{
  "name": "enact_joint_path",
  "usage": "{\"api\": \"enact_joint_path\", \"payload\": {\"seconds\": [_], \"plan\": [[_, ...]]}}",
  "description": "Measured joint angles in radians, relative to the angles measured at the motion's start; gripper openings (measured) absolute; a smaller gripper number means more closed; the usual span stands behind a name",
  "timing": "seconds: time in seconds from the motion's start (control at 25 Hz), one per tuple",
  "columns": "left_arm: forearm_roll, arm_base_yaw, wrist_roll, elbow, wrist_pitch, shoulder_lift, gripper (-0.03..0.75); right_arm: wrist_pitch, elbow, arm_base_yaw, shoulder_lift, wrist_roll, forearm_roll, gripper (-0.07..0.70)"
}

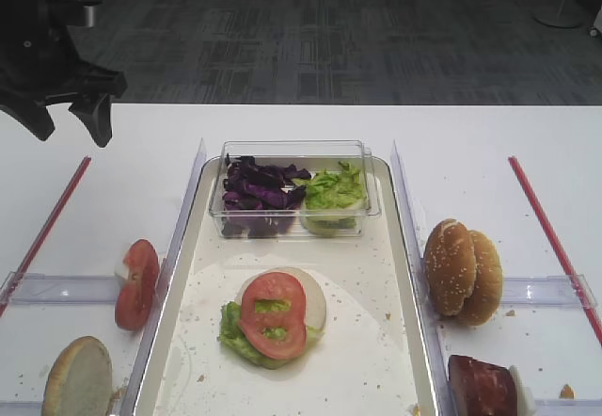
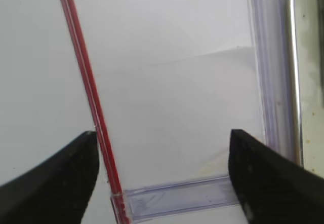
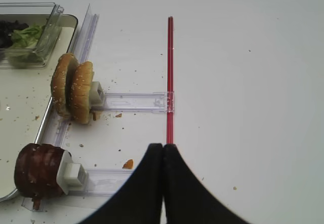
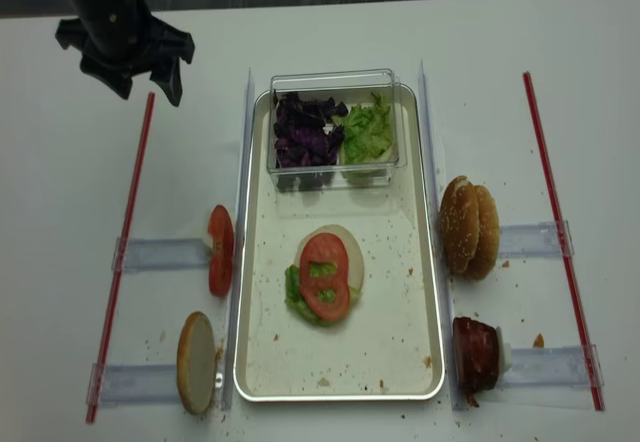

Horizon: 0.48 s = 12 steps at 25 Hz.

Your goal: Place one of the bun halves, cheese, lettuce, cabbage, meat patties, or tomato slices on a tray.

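On the tray (image 1: pixel 179 341), near its middle, a partly built stack sat: a pale bun half beneath frilly lettuce (image 1: pixel 243 336), topped by a tomato slice (image 1: pixel 273 314) with green showing through its gaps. It seemed placed centrally so that both arms could reach it. At the tray's far end a clear tub (image 1: pixel 293 150) kept the purple cabbage (image 1: pixel 256 188) and more lettuce from scattering. Spare parts stood on edge in clear racks on the worktop (image 1: pixel 141 143), probably so an end effector could pinch them from above: a tomato slice (image 1: pixel 137 284) and a flat bun half (image 1: pixel 79 378) to the left, two seeded bun halves (image 1: pixel 461 270) and the meat patties (image 1: pixel 482 386) to the right. The left end effector (image 1: pixel 68 120) hung with its fingers apart and nothing between them, over bare worktop beside a red strip (image 2: pixel 88 92), well away from any food. The right end effector (image 3: pixel 163 183) had its fingers pressed together, empty, just short of the patty rack. Judging by this, the next piece had not yet been picked.
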Motion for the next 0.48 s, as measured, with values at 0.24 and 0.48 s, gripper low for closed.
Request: {"api": "enact_joint_path", "payload": {"seconds": [0.24, 0.48], "plan": [[0.0, 0.007, 0.0, 0.0, 0.0, 0.0, 0.493, 0.0, 0.0, 0.0, 0.0, 0.0, 0.0, 0.036], [0.0, 0.007, 0.002, 0.055, 0.0, -0.041, 0.492, 0.0, 0.0, 0.0, 0.0, 0.0, 0.0, 0.036]]}}
